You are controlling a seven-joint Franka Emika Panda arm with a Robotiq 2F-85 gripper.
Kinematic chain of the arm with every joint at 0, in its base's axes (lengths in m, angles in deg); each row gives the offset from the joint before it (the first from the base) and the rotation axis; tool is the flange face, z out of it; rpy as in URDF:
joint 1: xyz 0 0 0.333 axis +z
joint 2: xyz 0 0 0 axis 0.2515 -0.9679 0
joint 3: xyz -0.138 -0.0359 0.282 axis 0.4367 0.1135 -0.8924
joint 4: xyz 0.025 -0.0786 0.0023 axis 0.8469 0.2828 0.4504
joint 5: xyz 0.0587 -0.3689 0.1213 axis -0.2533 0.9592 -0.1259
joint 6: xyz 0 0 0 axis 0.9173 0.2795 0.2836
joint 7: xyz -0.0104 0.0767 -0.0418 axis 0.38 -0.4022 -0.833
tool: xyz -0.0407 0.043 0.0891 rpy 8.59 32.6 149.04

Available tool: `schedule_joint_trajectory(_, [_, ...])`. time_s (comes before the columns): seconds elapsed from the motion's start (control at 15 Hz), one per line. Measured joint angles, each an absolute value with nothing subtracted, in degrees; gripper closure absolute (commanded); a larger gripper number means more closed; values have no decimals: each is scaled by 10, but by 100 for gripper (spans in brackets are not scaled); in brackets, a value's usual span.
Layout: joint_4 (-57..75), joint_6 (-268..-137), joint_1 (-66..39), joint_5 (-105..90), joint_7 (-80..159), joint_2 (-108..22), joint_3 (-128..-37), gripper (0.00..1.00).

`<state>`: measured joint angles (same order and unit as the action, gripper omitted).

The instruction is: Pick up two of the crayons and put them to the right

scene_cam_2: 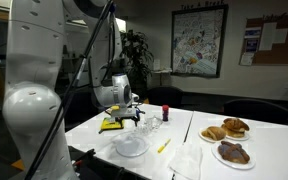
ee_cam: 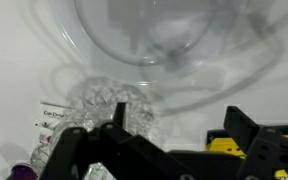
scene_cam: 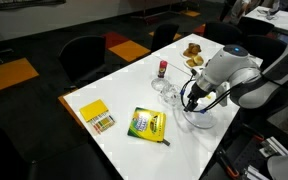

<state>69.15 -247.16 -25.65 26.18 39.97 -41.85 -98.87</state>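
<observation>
Claw [scene_cam: 192,101] hangs low over the table [scene_cam: 124,92], just above the bowl [scene_cam_2: 131,147] and close to that side edge. In the wrist view its fingers [ee_cam: 119,135] stand spread with nothing between them. So: empty-handed.

Progress: I can find only one crayon [scene_cam_2: 163,146], yellow, lying flat on the bare table between the bowl and the napkin [scene_cam_2: 187,160], toward the near edge in that view. It is apart from the box [scene_cam: 149,123], which lies flat on the other side of the bowl. I cannot tell from this whether that crayon is already placed or waiting to be picked. My guess is that one is set down and a second is left to fetch. No second loose crayon shows. There may be small sticks beside the yellow pad [scene_cam: 92,110] at the far corner, but they are too small to be sure.

Around: a cluster of clear glasses [scene_cam: 165,88] sits just beside the claw, with a red-topped bottle [scene_cam: 162,68] behind them. Pastries [scene_cam_2: 233,152] on plates sit at the other end, well apart.

In the way: bowl and glasses crowd the claw on both sides. Any swing toward the box or the crayon risks clipping one, so I would lift clear first.
</observation>
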Motion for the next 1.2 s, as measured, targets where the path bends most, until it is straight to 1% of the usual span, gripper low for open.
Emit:
schedule_joint_trajectory(0.47, [691, -2525, -300, 229, 363, -428, -1110, 0])
schedule_joint_trajectory(0.8, [687, -2528, -302, 202, 297, -441, -1152, 0])
schedule_joint_trajectory(1.2, [677, -2528, -301, 183, 237, -460, -1180, 0])
